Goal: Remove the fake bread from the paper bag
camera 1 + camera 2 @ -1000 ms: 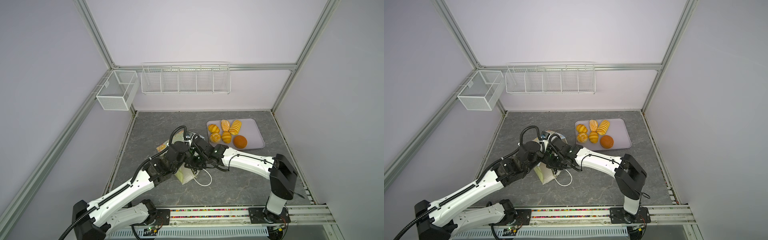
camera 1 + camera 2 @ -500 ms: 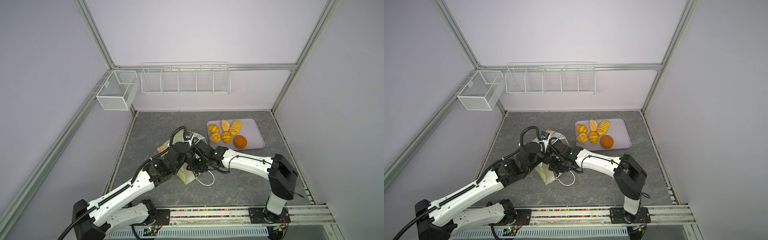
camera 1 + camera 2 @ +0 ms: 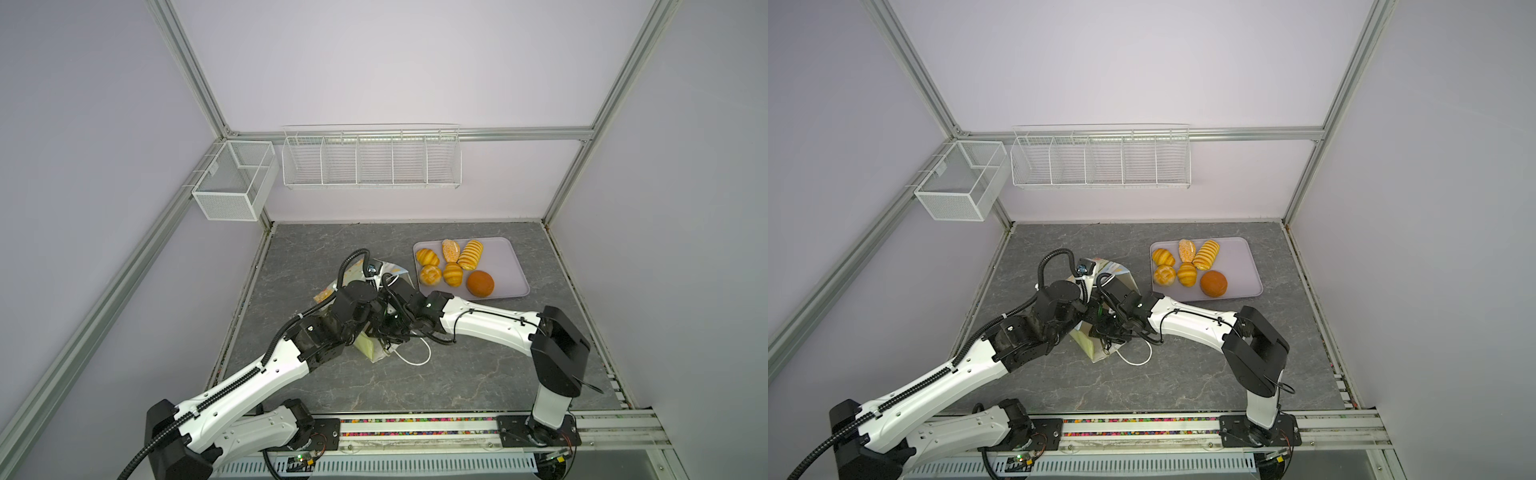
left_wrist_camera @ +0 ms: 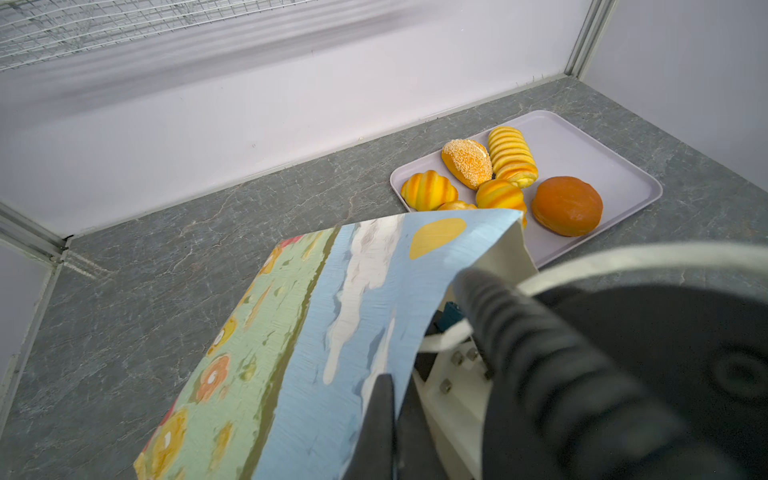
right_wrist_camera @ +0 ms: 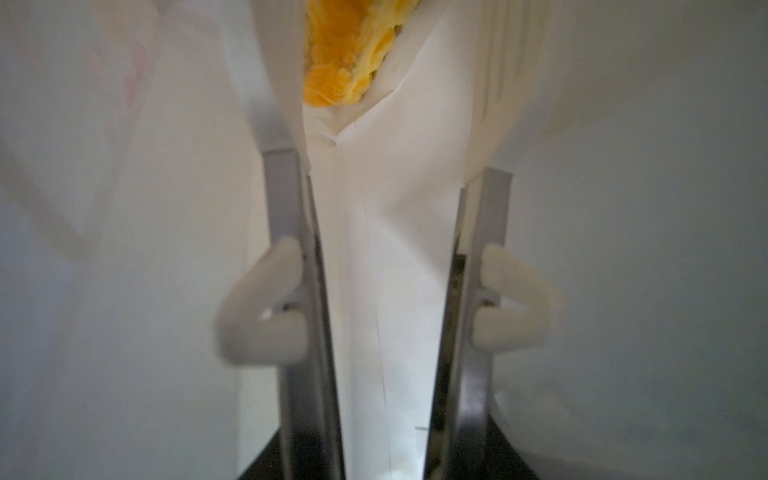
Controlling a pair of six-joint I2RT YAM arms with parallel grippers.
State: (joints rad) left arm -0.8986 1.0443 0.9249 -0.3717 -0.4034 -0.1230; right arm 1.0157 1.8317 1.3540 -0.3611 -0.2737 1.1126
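Spread partway with nothing between them, the right fingers reach inside the tall pale yellow-green paper bag, with white walls close on both sides. Both arms crowd over its mouth on the grey marbled counter. Near it, a flat lilac tray holds six golden-orange toy pastries. One more golden-orange toy bread piece lies deep in the bag, beyond the right tips. The left fingers, pressed together, pinch the bag's printed rim.
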